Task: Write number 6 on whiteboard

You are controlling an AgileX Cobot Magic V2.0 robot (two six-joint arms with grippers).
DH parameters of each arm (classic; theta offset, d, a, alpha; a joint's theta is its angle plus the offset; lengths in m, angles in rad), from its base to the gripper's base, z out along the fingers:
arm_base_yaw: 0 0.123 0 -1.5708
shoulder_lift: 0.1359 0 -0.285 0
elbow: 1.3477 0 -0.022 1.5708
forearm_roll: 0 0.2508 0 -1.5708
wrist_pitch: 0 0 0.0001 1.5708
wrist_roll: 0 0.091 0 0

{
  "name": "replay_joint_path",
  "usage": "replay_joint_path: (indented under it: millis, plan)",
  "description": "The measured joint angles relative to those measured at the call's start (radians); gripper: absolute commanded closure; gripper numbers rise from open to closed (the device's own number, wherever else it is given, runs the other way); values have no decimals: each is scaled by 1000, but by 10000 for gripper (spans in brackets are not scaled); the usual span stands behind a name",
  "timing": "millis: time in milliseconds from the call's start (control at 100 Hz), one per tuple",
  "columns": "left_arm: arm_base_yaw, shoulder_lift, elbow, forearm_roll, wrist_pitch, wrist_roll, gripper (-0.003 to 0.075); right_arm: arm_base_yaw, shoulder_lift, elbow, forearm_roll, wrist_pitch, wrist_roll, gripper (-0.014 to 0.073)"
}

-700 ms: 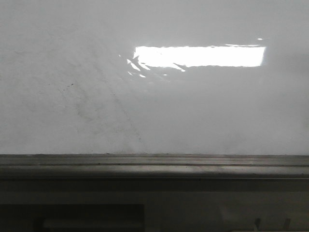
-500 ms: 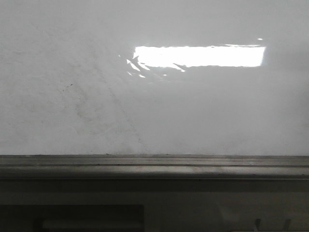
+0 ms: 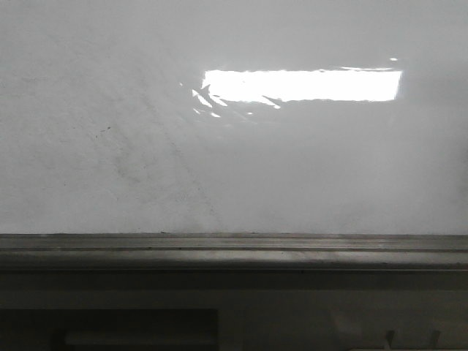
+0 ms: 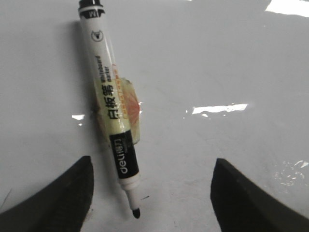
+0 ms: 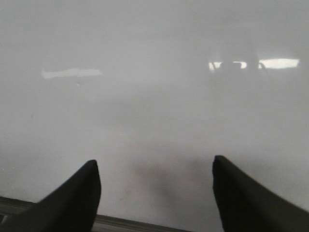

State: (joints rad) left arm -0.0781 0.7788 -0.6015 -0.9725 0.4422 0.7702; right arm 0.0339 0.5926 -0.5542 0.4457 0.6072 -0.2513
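Note:
The whiteboard point(image 3: 307, 168) fills the front view, glossy grey-white with faint smudge streaks and a bright rectangular reflection point(image 3: 303, 85); no number 6 shows on it. Neither gripper appears in the front view. In the left wrist view an uncapped whiteboard marker point(image 4: 108, 96), white and black with a patch of tape, lies on a glossy white surface point(image 4: 217, 58), its black tip point(image 4: 136, 212) between my fingers. My left gripper point(image 4: 152, 162) is open and empty, not touching the marker. My right gripper point(image 5: 154, 161) is open and empty over the whiteboard point(image 5: 154, 96).
A grey metal rail point(image 3: 234, 252) runs along the whiteboard's bottom edge, and it also shows in the right wrist view point(image 5: 125, 223). Below the rail lies a dark recess point(image 3: 110, 329).

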Motion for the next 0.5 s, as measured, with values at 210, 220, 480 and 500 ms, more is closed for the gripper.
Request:
replay_joint_path:
  millis: [210, 220, 480, 500]
  plan:
    - [0, 142, -46, -5, -9, 27, 307, 0, 0, -3, 2, 0, -2, 145]
    - [0, 149, -49, -7, -9, 27, 323, 0, 0, -3, 2, 0, -2, 145]
    - [-1, 184, -63, -3, -9, 57, 741, 0, 0, -3, 5, 0, -2, 145]
    - [-1, 184, -63, -3, -7, 64, 741, 0, 0, -3, 5, 0, -2, 146]
